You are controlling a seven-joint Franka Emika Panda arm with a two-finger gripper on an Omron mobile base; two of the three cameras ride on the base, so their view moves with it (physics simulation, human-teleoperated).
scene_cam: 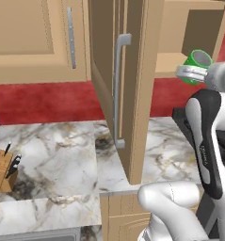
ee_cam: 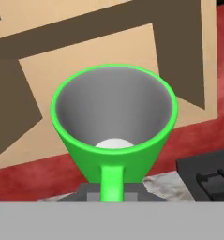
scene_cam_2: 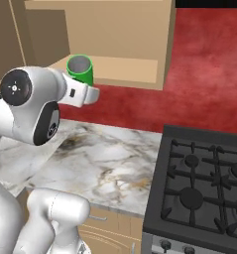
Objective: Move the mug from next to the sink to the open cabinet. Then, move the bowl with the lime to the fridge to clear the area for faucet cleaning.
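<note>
You are holding the green mug with jaws clenched on its handle, hanging it near the open cabinet's shelf above the counter.

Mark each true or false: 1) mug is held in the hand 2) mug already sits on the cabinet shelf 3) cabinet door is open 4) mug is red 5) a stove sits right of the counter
1) True: the hand is shut on the green mug.
2) False: the mug hangs in the air in front of the open cabinet, not resting on its shelf.
3) True: the cabinet door is swung out towards the camera over the counter.
4) False: it is green outside, grey inside.
5) True: a black stove adjoins the counter in the right base view.
</note>
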